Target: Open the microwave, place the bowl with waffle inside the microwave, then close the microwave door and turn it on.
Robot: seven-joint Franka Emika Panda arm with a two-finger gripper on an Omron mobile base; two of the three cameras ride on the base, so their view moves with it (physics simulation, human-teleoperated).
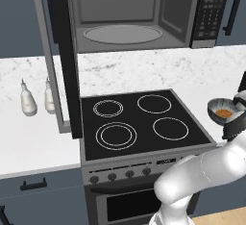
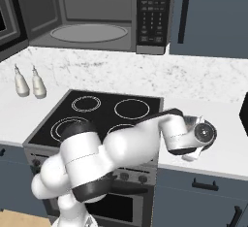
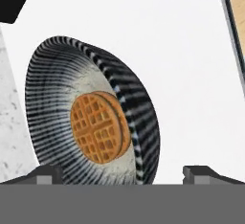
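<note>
Microwave door [image 1: 60, 56] swung fully open to the left, microwave [image 1: 139, 12] cavity and turntable exposed. Bowl [image 3: 91, 117] with waffle [image 3: 99, 127] inside sits on the white worktop [image 2: 227, 143] right of the stove [image 1: 139, 123]. Gripper [image 3: 122, 173] just above the bowl, jaws wide open either side of it, holding nothing.
</note>
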